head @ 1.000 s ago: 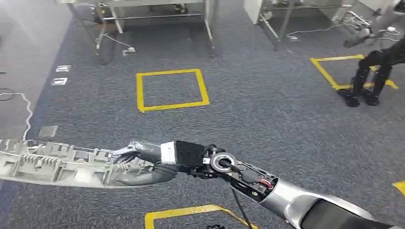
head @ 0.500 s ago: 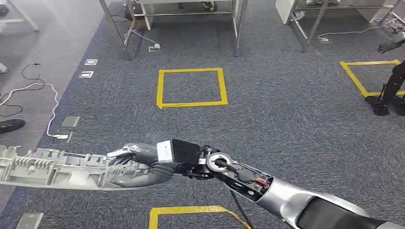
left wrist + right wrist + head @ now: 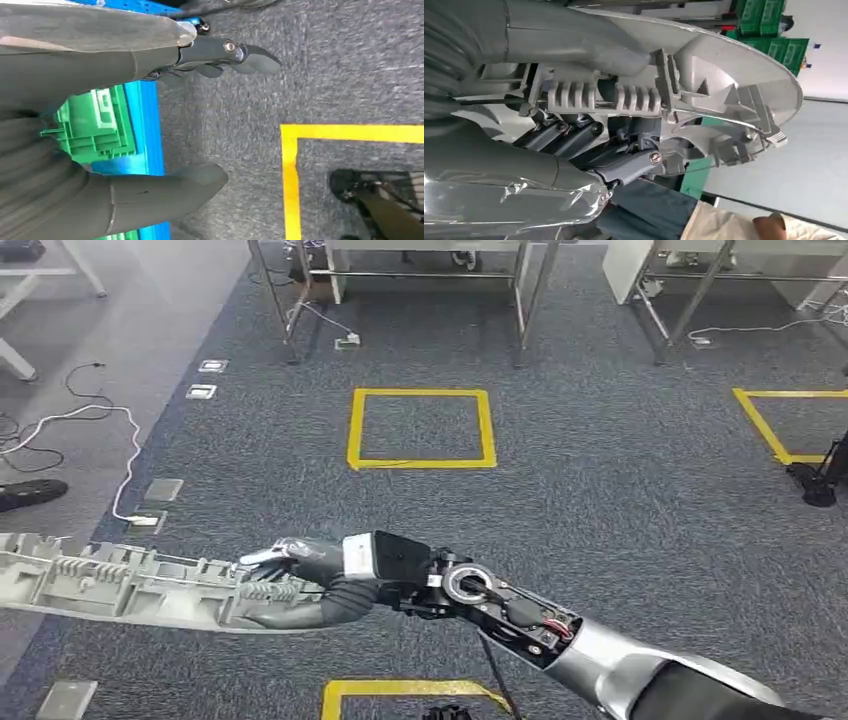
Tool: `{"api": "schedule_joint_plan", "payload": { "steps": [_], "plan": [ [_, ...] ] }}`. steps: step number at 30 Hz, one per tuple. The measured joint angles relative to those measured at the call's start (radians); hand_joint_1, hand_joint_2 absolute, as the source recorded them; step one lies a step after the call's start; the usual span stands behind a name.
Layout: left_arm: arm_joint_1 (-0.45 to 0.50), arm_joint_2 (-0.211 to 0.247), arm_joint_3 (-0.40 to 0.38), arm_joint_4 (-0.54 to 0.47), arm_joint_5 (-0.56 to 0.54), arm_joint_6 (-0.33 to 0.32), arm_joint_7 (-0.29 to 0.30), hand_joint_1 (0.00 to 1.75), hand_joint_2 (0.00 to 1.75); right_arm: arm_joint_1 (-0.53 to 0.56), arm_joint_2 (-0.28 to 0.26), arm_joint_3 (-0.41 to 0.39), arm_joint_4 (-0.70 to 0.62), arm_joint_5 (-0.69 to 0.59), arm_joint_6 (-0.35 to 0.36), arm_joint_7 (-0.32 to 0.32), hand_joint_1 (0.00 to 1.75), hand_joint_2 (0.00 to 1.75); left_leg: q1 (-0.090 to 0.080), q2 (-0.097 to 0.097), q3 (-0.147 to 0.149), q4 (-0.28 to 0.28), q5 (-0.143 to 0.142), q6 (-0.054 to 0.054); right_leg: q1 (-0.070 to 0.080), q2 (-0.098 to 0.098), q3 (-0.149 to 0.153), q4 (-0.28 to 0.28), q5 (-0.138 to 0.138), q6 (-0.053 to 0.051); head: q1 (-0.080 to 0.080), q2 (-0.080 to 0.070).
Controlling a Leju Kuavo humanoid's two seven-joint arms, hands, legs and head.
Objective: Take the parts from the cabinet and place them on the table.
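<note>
1. Because the part [image 3: 130, 585] is long and ribbed, my right hand [image 3: 300, 580] grips it at one end, thumb over the top edge and fingers curled beneath into the ribbing; from the right wrist, the fingers [image 3: 574, 135] sit hooked among the moulded clips, which I judge keeps it from twisting.
2. Held roughly level, the grey plastic part reaches out across my front toward my left, above the carpet and touching nothing else.
3. My left hand [image 3: 150, 125] hangs low with nothing in it, thumb and fingers apart, beside green crates [image 3: 95, 125] on a blue frame.
4. Ahead lie grey carpet, a yellow taped square [image 3: 421, 428], metal table legs [image 3: 525, 300] further off, and another yellow outline [image 3: 770, 425] to my right.
5. A white cable [image 3: 110, 440] trails over the floor at my left near floor sockets [image 3: 200, 392]; the part's far end passes above that side, so I judge swinging it needs care.
6. Seen from the right wrist, a person is in the background beyond the part.
</note>
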Motion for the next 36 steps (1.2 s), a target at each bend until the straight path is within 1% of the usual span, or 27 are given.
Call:
{"api": "schedule_joint_plan", "payload": {
  "steps": [2,3,5,8,10,11,13,14,15,16,17,19,20,21,22,23,25,26,27,29,30,31,32,33,34,35,36],
  "plan": [
    [0.001,0.000,0.000,0.000,-0.002,0.000,0.000,0.00,1.75,0.000,0.000,-0.001,0.000,0.000,-0.002,0.000,1.75,1.75,-0.002,-0.003,0.035,0.000,-0.023,-0.004,0.004,0.002,0.055,-0.165,0.096,-0.014,0.005,0.000],
    [0.006,-0.004,0.000,0.000,-0.005,-0.001,0.000,0.00,1.75,0.000,-0.001,-0.002,0.001,0.000,-0.003,0.000,1.75,1.75,0.000,-0.004,0.038,-0.002,-0.033,-0.005,0.010,0.003,0.069,-0.242,0.170,-0.026,0.007,0.000],
    [0.001,-0.004,0.000,0.000,-0.008,-0.001,0.000,0.00,1.75,0.006,-0.002,-0.003,0.000,0.002,-0.006,0.002,1.75,1.75,-0.002,-0.009,0.046,0.000,-0.048,-0.019,0.019,0.002,0.079,-0.276,0.134,-0.031,-0.001,0.000],
    [0.000,0.000,0.000,0.000,-0.008,-0.001,0.000,0.00,1.75,0.004,0.000,-0.005,-0.005,0.001,-0.006,0.002,1.75,1.75,-0.001,-0.008,0.062,0.032,-0.039,-0.032,0.012,0.005,0.120,-0.294,0.124,-0.051,0.000,0.000],
    [-0.004,-0.002,0.000,0.000,-0.010,-0.002,0.000,0.00,1.75,0.004,0.000,-0.007,-0.008,0.002,-0.008,0.003,1.75,1.75,0.003,0.002,-0.025,0.172,-0.005,-0.043,0.008,0.003,0.157,-0.304,0.103,-0.056,-0.013,0.000],
    [-0.004,-0.002,0.000,0.000,-0.011,-0.002,0.000,0.00,1.75,0.004,0.000,-0.008,-0.008,0.002,-0.011,0.003,1.75,1.75,0.006,0.004,-0.082,0.242,-0.013,-0.049,0.008,0.002,0.171,-0.306,0.092,-0.058,-0.019,0.000],
    [-0.001,0.000,0.000,0.000,-0.011,-0.002,0.000,0.00,1.75,0.006,0.000,-0.008,-0.008,0.002,-0.012,0.005,1.75,1.75,0.012,0.007,-0.182,0.323,-0.100,-0.063,0.005,0.004,0.210,-0.310,0.059,-0.057,-0.020,0.000],
    [0.001,0.000,0.000,0.000,-0.011,-0.002,0.001,0.00,1.75,0.006,0.000,-0.008,-0.008,0.002,-0.013,0.006,1.75,1.75,0.013,0.008,-0.209,0.320,-0.141,-0.065,0.002,0.006,0.233,-0.310,0.042,-0.055,-0.021,0.000],
    [0.003,0.002,0.000,0.000,-0.011,-0.002,0.002,0.00,1.75,0.007,0.000,-0.008,-0.008,0.002,-0.014,0.006,1.75,1.75,0.014,0.009,-0.224,0.289,-0.155,-0.067,-0.002,0.009,0.258,-0.310,0.023,-0.052,-0.023,0.000],
    [0.008,0.003,0.000,0.000,-0.011,-0.002,0.002,0.00,1.75,0.008,0.000,-0.008,-0.008,0.002,-0.015,0.007,1.75,1.75,0.014,0.010,-0.228,0.233,-0.147,-0.068,-0.007,0.011,0.286,-0.310,0.001,-0.048,-0.026,0.000],
    [0.010,0.005,0.000,0.000,-0.011,-0.002,0.002,0.00,1.75,0.009,0.000,-0.008,-0.008,0.002,-0.016,0.008,1.75,1.75,0.015,0.012,-0.226,0.167,-0.098,-0.068,-0.012,0.011,0.314,-0.311,-0.021,-0.042,-0.029,0.000],
    [0.021,0.004,0.000,0.000,-0.011,-0.002,0.002,0.00,1.75,0.012,-0.002,-0.009,-0.006,0.001,-0.017,0.007,1.75,1.75,0.015,0.036,-0.235,0.034,0.162,-0.063,-0.010,0.008,0.346,-0.307,-0.067,-0.031,-0.049,0.000],
    [0.017,0.006,0.000,0.000,-0.011,-0.002,0.002,0.00,1.75,0.015,-0.002,-0.008,-0.006,0.001,-0.018,0.008,1.75,1.75,0.012,0.049,-0.221,0.051,0.165,-0.054,-0.002,0.013,0.354,-0.321,-0.085,-0.022,-0.052,0.000],
    [0.013,0.008,0.000,0.000,-0.011,-0.002,0.002,0.00,1.75,0.016,-0.001,-0.009,-0.008,0.002,-0.017,0.011,1.75,1.75,0.010,0.042,-0.216,0.059,0.146,-0.043,-0.002,0.008,0.388,-0.343,-0.099,-0.017,-0.037,0.000],
    [0.009,0.006,0.000,0.000,-0.011,-0.002,0.003,0.00,1.75,0.014,-0.001,-0.010,-0.010,0.002,-0.018,0.010,1.75,1.75,0.015,0.043,-0.209,0.055,0.130,-0.033,0.000,0.008,0.410,-0.335,-0.079,-0.007,-0.038,0.000],
    [0.004,0.004,0.000,0.000,-0.011,-0.002,0.004,0.00,1.75,0.005,0.001,-0.010,-0.015,0.002,-0.017,0.008,1.75,1.75,0.015,0.038,-0.192,0.055,0.122,-0.025,-0.002,0.008,0.398,-0.300,-0.061,-0.002,-0.038,0.000],
    [0.005,0.004,0.000,0.000,-0.011,-0.002,0.004,0.00,1.75,0.005,0.002,-0.010,-0.016,0.001,-0.017,0.008,1.75,1.75,0.017,0.029,-0.149,0.043,0.095,-0.010,-0.003,0.007,0.290,-0.127,-0.005,-0.003,-0.020,0.000],
    [0.006,0.004,0.000,0.000,-0.010,-0.002,0.004,0.00,1.75,0.008,0.002,-0.010,-0.016,0.001,-0.017,0.008,1.75,1.75,0.015,0.027,-0.129,0.035,0.083,-0.005,-0.002,0.007,0.240,-0.063,-0.015,-0.004,-0.011,0.000],
    [0.007,0.004,0.000,0.000,-0.009,-0.002,0.004,0.00,1.75,0.014,0.000,-0.010,-0.015,0.001,-0.017,0.009,1.75,1.75,0.012,0.022,-0.096,0.023,0.064,-0.002,0.000,0.007,0.176,-0.007,-0.061,-0.007,-0.005,0.000],
    [0.009,0.004,0.000,0.000,-0.008,-0.002,0.004,0.00,1.75,0.018,-0.002,-0.010,-0.015,0.001,-0.017,0.009,1.75,1.75,0.006,0.011,-0.029,-0.001,0.030,0.001,0.002,0.008,0.094,0.005,-0.173,-0.012,0.009,0.000],
    [0.011,0.005,0.000,0.000,-0.008,-0.001,0.004,0.00,1.75,0.018,-0.002,-0.010,-0.015,0.001,-0.017,0.009,1.75,1.75,0.003,0.006,0.010,-0.012,0.009,0.003,0.002,0.008,0.066,-0.022,-0.207,-0.014,0.010,0.000],
    [0.013,0.005,0.000,0.000,-0.008,-0.001,0.004,0.00,1.75,0.018,-0.003,-0.010,-0.015,0.001,-0.017,0.010,1.75,1.75,-0.001,0.002,0.050,-0.022,-0.012,0.004,0.003,0.008,0.048,-0.072,-0.205,-0.018,0.012,0.000],
    [0.013,0.005,0.000,0.000,-0.008,-0.001,0.004,0.00,1.75,0.019,-0.003,-0.010,-0.014,0.000,-0.017,0.011,1.75,1.75,-0.004,-0.001,0.087,-0.028,-0.033,0.004,0.006,0.008,0.037,-0.135,-0.146,-0.024,0.013,0.000],
    [0.015,0.005,0.000,0.000,-0.008,-0.001,0.004,0.00,1.75,0.021,-0.005,-0.010,-0.013,-0.002,-0.017,0.013,1.75,1.75,-0.005,0.000,0.121,-0.036,-0.057,0.005,0.012,0.004,0.030,-0.217,-0.001,-0.039,0.015,0.000],
    [0.020,0.002,0.000,0.000,-0.008,-0.001,0.004,0.00,1.75,0.027,-0.011,-0.010,-0.009,-0.002,-0.016,0.014,1.75,1.75,-0.005,-0.001,0.146,-0.038,-0.077,0.005,0.021,-0.007,0.019,-0.295,0.195,-0.048,0.013,0.000],
    [0.018,0.002,0.000,0.000,-0.010,-0.001,0.004,0.00,1.75,0.029,-0.014,-0.009,-0.006,-0.005,-0.016,0.014,1.75,1.75,-0.006,-0.016,0.167,-0.044,-0.095,-0.005,0.030,-0.008,0.029,-0.303,0.221,-0.050,0.001,0.000],
    [0.012,0.002,0.000,0.000,-0.011,-0.001,0.004,0.00,1.75,0.032,-0.014,-0.010,-0.005,-0.003,-0.015,0.017,1.75,1.75,-0.003,-0.013,0.207,-0.073,-0.113,-0.011,0.040,0.003,0.074,-0.304,0.212,-0.050,-0.005,0.000]
  ]
}}
